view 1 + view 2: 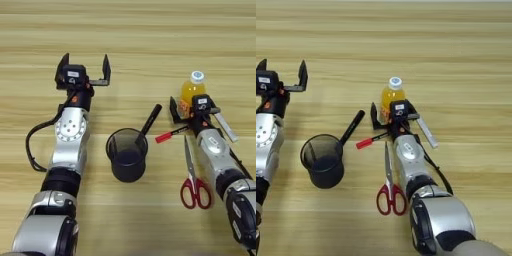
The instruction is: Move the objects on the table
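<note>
Wooden plank table (150, 40), round mesh pen cup (127, 155)

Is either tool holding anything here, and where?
Left tool open, empty. Right tool is at the orange-drink bottle's lower body; it is open, not gripping.

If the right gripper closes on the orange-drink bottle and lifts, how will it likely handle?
The orange-drink bottle stands upright, small and narrow, so a sideways nudge probably tips it. Its round body would likely roll afterwards. The right gripper sits right at its base, so grasping low seems steadier.
</note>
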Tool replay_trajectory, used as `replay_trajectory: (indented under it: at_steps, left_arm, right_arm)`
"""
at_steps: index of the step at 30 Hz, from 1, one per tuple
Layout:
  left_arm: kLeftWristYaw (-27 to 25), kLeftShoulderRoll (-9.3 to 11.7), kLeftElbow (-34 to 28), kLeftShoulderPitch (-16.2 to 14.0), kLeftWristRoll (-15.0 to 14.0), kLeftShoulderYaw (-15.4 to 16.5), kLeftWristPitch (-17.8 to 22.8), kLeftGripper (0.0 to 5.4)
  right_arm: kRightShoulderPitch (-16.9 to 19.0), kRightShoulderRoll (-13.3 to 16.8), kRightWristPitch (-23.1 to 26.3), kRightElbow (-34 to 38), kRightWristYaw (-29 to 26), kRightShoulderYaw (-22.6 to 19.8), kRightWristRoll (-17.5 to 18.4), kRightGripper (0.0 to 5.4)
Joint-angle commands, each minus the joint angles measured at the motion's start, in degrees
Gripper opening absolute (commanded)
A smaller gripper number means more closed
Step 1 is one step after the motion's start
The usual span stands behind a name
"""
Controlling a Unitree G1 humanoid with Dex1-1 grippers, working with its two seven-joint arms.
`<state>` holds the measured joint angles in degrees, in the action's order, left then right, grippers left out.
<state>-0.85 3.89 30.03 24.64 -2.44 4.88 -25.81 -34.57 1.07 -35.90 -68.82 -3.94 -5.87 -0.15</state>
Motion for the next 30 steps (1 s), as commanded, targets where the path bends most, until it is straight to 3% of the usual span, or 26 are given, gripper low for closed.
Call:
replay_trajectory:
  at_steps: [1,9,18,24,30]
  left_arm:
    - [0.66,-0.19,0.53,0.84,1.09,-0.28,-0.81,5.40]
    - [1.04,-0.10,0.55,0.78,1.28,-0.57,-1.00,5.40]
    - [1.19,0.03,1.06,0.96,1.45,-0.74,-1.36,5.40]
    - [1.29,0.03,1.45,1.10,1.64,-0.83,-1.68,5.40]
    - [1.45,-0.14,1.48,1.14,1.94,-0.85,-1.77,5.40]
  right_arm:
    - [-0.41,0.46,-2.98,1.93,0.74,-0.35,0.01,5.38]
    - [0.80,1.02,-7.20,7.11,0.62,0.15,-0.26,5.38]
    - [5.17,1.71,-12.98,17.87,1.61,2.43,-2.89,5.38]
    - [7.81,1.65,-12.54,27.24,0.75,3.62,-3.00,5.38]
    - [11.26,1.95,-8.55,39.04,-1.21,5.22,-1.59,5.38]
